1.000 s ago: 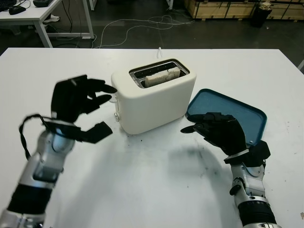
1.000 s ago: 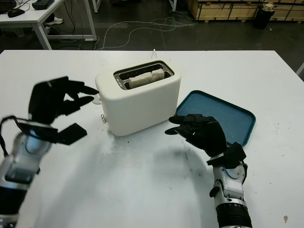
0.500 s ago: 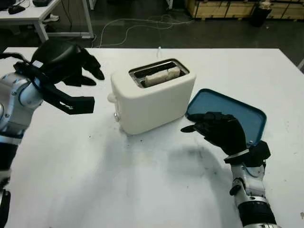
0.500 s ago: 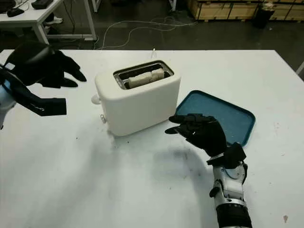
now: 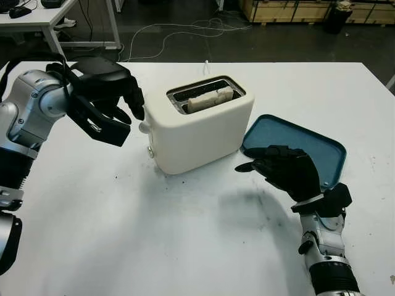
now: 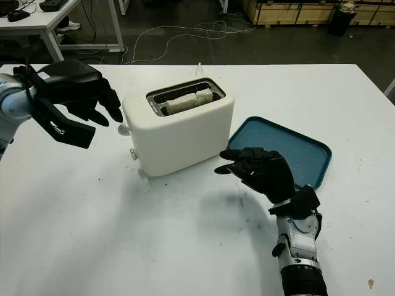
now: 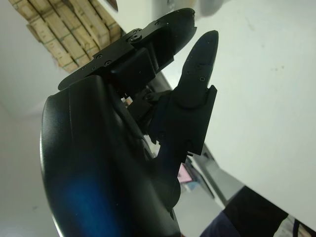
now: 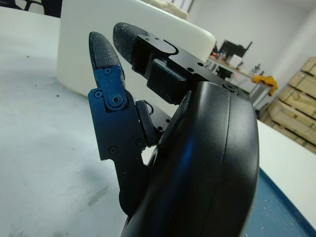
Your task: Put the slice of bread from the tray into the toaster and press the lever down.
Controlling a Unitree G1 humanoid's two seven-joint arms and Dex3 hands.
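A cream toaster point(image 5: 197, 132) stands mid-table with the slice of bread point(image 5: 210, 98) upright in its slot. Its lever knob point(image 5: 145, 127) sticks out of the left end, high on the slide. My left hand point(image 5: 114, 105) is open and hovers just left of that end, its fingertips point(image 5: 138, 110) slightly above the knob and apart from it. The blue tray point(image 5: 315, 145) lies right of the toaster with nothing on it. In front of the tray's near edge my right hand point(image 5: 278, 169) is open above the table, holding nothing.
A white cord point(image 5: 207, 63) runs off the table's far edge behind the toaster. Beyond the table are a dark floor with cables, another white table point(image 5: 37, 18) at the back left and wooden pallets point(image 5: 296, 11) at the back right.
My left hand turned beside the toaster, swung out to the left, then came back in close above the lever end. The right hand has not moved.
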